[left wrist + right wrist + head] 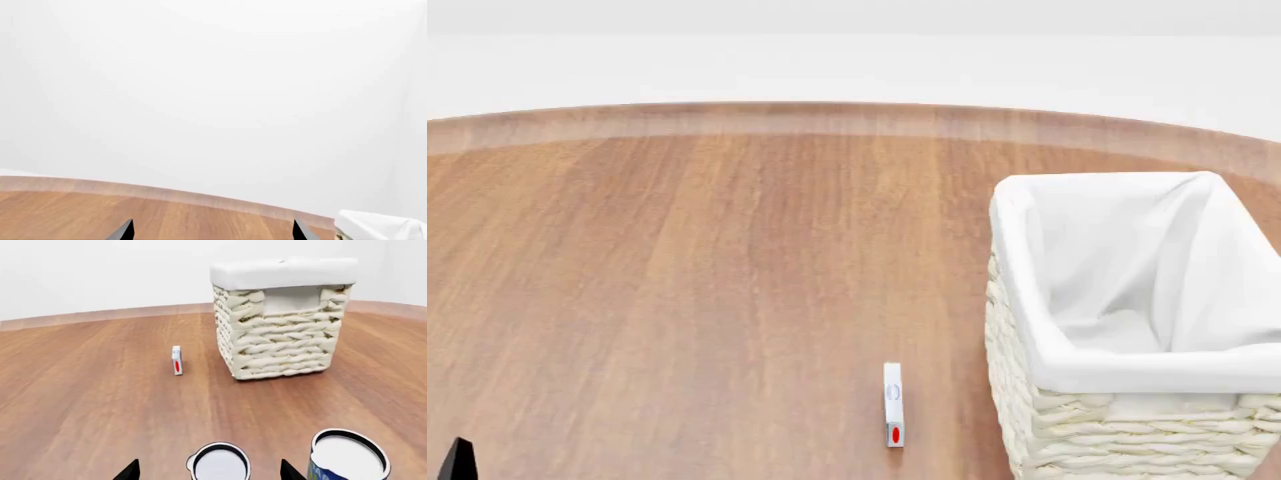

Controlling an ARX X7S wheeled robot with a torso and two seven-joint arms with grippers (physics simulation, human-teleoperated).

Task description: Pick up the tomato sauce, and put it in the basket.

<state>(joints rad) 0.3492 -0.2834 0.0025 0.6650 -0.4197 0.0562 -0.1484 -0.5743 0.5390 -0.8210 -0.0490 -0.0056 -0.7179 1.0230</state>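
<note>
Well, the cream-white woven wicker basket (1121,330) with its white cloth liner folded over the rim stands upright on the round brown wooden table (694,280), toward the robot's right. Just beside it, on the bare wood, a small thin white card with a red mark (893,404) stands on edge. In the right wrist view, the right gripper (210,471) hangs low with its dark fingertips spread wide, gripping nothing, and between them is the silver-white top of a small can (218,461); its label is hidden, so I cannot tell whether this is the tomato sauce. Next to it stands a blue-and-yellow labelled can (347,456). The left gripper (213,231) is also spread wide and bare above the table.
</note>
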